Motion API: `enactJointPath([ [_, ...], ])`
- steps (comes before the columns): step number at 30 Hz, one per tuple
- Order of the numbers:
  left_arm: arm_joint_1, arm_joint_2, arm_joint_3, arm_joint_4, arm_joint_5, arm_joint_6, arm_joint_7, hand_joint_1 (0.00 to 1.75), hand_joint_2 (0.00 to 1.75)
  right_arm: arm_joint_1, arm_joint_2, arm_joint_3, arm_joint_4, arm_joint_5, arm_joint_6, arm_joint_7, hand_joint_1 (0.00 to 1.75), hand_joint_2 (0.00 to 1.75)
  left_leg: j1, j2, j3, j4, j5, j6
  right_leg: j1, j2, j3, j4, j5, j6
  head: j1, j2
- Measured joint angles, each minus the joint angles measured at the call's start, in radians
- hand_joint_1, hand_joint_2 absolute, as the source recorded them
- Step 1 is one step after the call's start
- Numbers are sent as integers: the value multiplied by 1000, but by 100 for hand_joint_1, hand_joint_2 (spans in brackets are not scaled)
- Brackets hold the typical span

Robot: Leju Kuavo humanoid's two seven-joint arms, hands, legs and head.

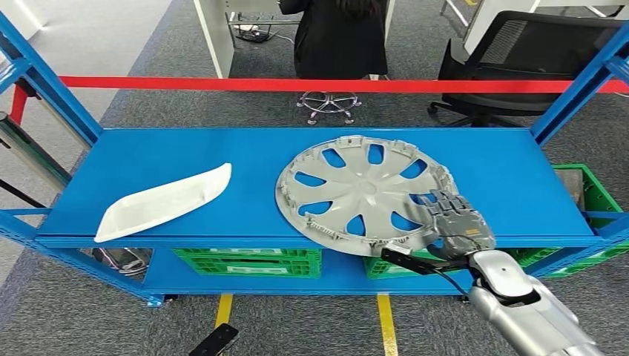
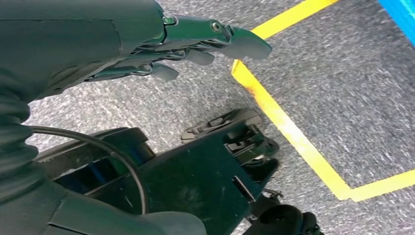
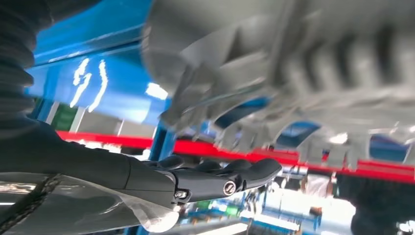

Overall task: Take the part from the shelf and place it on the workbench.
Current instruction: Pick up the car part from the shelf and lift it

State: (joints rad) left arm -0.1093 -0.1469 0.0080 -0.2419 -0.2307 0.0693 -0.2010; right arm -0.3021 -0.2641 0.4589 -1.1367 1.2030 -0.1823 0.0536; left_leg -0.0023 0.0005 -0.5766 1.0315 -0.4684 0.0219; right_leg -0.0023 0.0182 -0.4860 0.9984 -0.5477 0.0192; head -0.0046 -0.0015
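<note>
head view: a grey wheel cover (image 1: pixel 363 194) is seen lying flat on the blue shelf (image 1: pixel 185 152), right of the frame's centre, its lower edge jutting past the shelf's front lip. the right hand (image 1: pixel 456 222) is laid on the cover's lower right rim, fingers stretched over the top face; whether the thumb is closed beneath cannot be told from this view. in the right wrist view the cover's ribbed upper side is shown blurred across the top of the frame, with the hand's dark fingers (image 3: pixel 220 178) held straight and together below it in the frame, apart from the plastic, so no clamped grip is shown. a white curved trim panel (image 1: pixel 163 202) is placed on the shelf at the left, well apart from the cover. green crates (image 1: pixel 248 261) are seen under the shelf, a red tape (image 1: pixel 297 84) is stretched behind it, and a seated person (image 1: pixel 341 37) is seen at the top. in the left wrist view the left hand (image 2: pixel 195 49) is seen holding nothing, fingers extended and slightly apart above grey carpet (image 2: pixel 342 73) marked with yellow lines (image 2: pixel 288 132).
</note>
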Motion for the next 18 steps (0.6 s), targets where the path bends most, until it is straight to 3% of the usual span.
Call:
enactJointPath([
  [9,-4,0,0,-2,-13,-2,1,0,175,-92,63,78,168,-57,-3,-60,0,175,2,3,0,0,6,-4,1,2,-3,2,6,-2,0,0],
  [18,-6,0,3,-2,-20,-6,2,0,175,-147,106,124,241,-99,3,-100,0,175,5,12,0,-1,9,-8,4,13,-8,3,13,-7,0,0],
])
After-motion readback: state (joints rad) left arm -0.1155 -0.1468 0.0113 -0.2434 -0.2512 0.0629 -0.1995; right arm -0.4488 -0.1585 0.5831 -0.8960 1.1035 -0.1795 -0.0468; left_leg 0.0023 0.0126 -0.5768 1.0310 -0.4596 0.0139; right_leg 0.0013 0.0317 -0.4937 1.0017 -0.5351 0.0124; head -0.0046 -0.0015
